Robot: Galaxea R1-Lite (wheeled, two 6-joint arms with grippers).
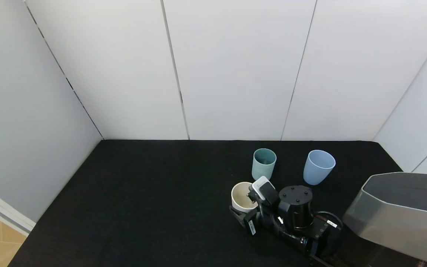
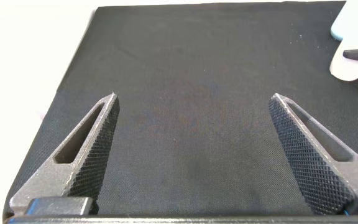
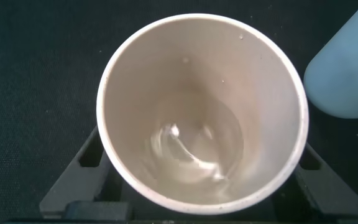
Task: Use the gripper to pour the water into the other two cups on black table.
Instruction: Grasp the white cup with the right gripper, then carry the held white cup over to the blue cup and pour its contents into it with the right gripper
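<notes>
A cream-white cup (image 1: 241, 195) stands on the black table (image 1: 143, 193), right of centre near the front. My right gripper (image 1: 244, 204) reaches it from the right, its jaws shut on the cup's sides. In the right wrist view the cream cup (image 3: 201, 112) fills the frame between the fingers (image 3: 82, 168), with a little clear water (image 3: 194, 152) at its bottom. The teal-green cup (image 1: 263, 163) and the light blue cup (image 1: 318, 166) stand upright just behind. My left gripper (image 2: 193, 102) is open and empty over bare cloth, out of the head view.
White panel walls (image 1: 235, 70) close the table at the back and both sides. The robot's grey body (image 1: 402, 215) fills the front right corner. A pale blue cup side (image 3: 347, 68) lies close beside the cream cup in the right wrist view.
</notes>
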